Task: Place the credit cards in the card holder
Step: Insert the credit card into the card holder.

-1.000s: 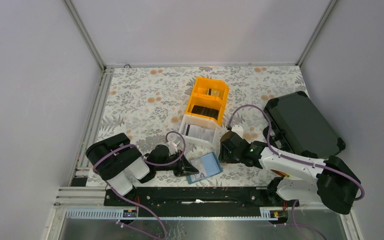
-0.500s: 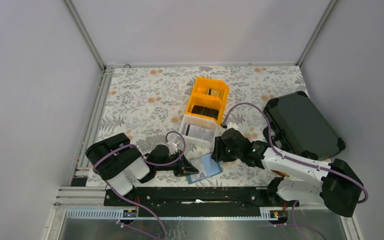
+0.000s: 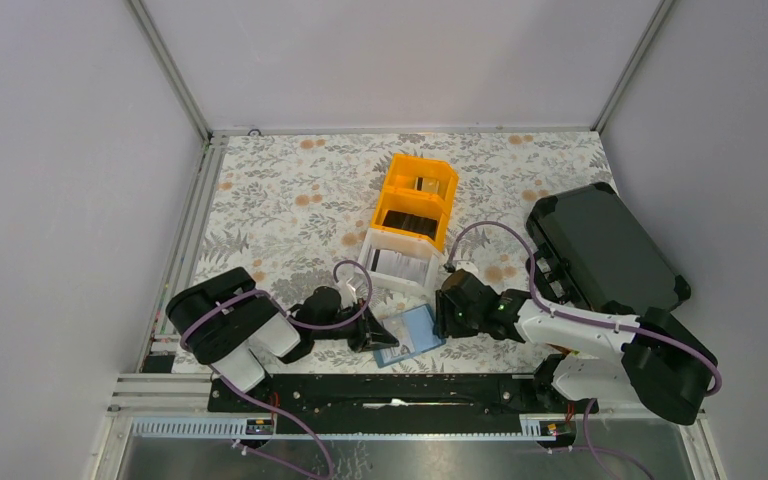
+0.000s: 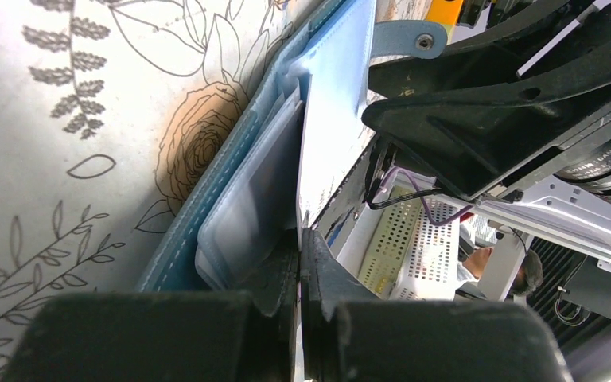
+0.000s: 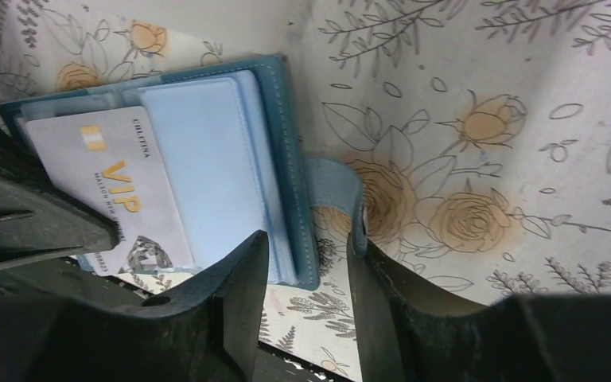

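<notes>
Right gripper (image 5: 306,251) advanced, straddling card holder (image 5: 207,151).

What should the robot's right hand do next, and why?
Probably close the right gripper on the tab-side edge of the wallet to steady it. Its open fingers straddle that edge, the left gripper is shut on the opposite side, and the VIP card lies on the wallet.

Matt, stitched leather-like mat'l is seen on teal-blue bifold card holder (image 5: 280,159); smooth plastic on pale grey rect. VIP card (image 5: 115,187).
</notes>
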{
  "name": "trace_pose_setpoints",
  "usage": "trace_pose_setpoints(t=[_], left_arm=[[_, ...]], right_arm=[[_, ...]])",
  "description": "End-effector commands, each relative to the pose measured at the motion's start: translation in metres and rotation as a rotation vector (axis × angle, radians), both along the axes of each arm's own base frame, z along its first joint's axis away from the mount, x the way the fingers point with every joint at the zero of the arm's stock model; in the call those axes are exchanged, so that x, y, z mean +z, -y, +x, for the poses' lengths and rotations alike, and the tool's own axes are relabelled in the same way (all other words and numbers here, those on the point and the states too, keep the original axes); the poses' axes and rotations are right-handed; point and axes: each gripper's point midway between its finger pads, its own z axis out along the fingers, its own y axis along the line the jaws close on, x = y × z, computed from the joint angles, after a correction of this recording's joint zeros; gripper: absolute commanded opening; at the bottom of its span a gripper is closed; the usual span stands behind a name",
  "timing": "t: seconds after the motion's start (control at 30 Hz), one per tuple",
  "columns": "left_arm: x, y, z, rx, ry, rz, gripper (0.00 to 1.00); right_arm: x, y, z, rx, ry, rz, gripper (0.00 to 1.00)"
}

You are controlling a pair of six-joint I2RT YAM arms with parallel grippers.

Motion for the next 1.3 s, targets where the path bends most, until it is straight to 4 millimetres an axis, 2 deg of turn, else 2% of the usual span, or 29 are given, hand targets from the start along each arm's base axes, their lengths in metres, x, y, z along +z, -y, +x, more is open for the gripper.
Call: trace_pose_setpoints(t=[0.0,0.13,0.33,0.43,0.77,0.87,1.03,1.2,1.27], left_arm=[[0.003,0.004,0.007,0.002,0.055,0.009,0.0],[0.002,0.003,0.007,0.001,0.06,0.013,0.0],[0.0,0.003,0.009,0.011,0.07,0.017,0.0],[-0.001,0.004,0.01,0.014,0.068,0.013,0.0],[-0.005,0.007,0.007,-0.004,0.056,0.029,0.0],[-0.009,0.004,0.007,-0.01,0.061,0.074,0.11],[-0.012,-0.008,0.012,-0.014,0.104,0.203,0.38],[-0.01,-0.016,0.017,-0.025,0.128,0.305,0.52],[-0.009,-0.017,0.018,-0.03,0.132,0.331,0.54]], right_arm=[[-0.003,-0.01,-0.005,0.013,-0.021,0.045,0.47],[-0.005,-0.016,-0.009,0.021,-0.042,0.085,0.4],[-0.007,-0.019,-0.015,0.016,-0.079,0.105,0.17],[-0.009,-0.02,-0.019,0.018,-0.1,0.116,0.1],[-0.006,-0.024,-0.017,0.006,-0.098,0.132,0.06],[-0.006,-0.021,-0.015,-0.018,-0.094,0.121,0.04],[-0.008,-0.017,-0.013,-0.046,-0.089,0.107,0.0],[-0.007,-0.018,-0.012,-0.047,-0.085,0.108,0.0],[-0.006,-0.019,-0.011,-0.045,-0.082,0.111,0.0]])
